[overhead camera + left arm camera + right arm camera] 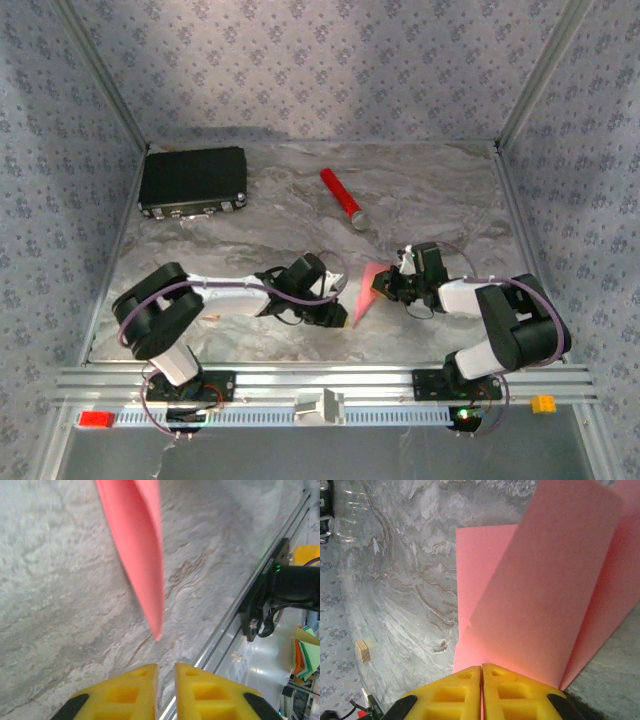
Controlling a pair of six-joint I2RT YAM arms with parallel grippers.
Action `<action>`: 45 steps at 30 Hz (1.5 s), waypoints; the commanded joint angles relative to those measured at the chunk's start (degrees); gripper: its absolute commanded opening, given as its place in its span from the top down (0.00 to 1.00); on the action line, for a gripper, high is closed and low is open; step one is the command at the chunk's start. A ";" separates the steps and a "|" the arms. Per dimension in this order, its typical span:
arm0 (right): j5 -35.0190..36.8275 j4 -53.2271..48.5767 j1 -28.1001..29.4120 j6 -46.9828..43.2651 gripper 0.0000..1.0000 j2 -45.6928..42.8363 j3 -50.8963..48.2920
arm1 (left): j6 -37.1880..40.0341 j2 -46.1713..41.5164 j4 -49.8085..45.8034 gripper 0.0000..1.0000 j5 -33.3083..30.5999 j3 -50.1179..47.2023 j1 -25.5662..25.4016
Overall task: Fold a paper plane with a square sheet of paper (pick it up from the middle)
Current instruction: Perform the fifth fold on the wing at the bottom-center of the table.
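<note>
The pink-red sheet of paper point(367, 290) is folded into a slim pointed dart, a paper plane shape, held off the marble table with its tip pointing toward the near edge. My right gripper point(386, 288) is shut on its wide end; in the right wrist view the yellow fingertips point(481, 668) meet on the paper point(535, 595), whose flaps fan out ahead. My left gripper point(338, 317) sits just short of the tip. In the left wrist view its jaws point(166, 666) stand slightly apart with nothing between them, and the paper's point point(142, 560) hangs ahead of them.
A black rectangular case point(193, 180) lies at the back left. A red cylinder with a grey tip point(341, 197) lies at the back centre. A small tan block point(211, 318) rests by the left arm. The metal rail point(320, 380) runs along the near edge.
</note>
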 commanded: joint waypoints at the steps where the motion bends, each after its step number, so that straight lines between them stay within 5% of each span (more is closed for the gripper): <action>1: 3.90 -3.85 -0.86 -1.51 0.89 1.38 -0.62 | 0.99 -0.23 -0.70 0.87 -0.50 4.42 1.01; 12: 3.74 -4.20 -0.99 -1.53 0.89 1.33 -0.44 | 0.23 14.71 2.50 0.96 7.36 17.26 0.88; 27: 3.59 -4.16 -1.12 -1.44 0.89 1.35 -0.62 | 2.87 22.97 -1.74 0.95 5.70 23.51 0.63; 45: 3.94 -4.29 -1.24 -1.48 0.89 1.36 -1.13 | 5.43 21.70 -6.68 0.95 0.49 14.73 -2.90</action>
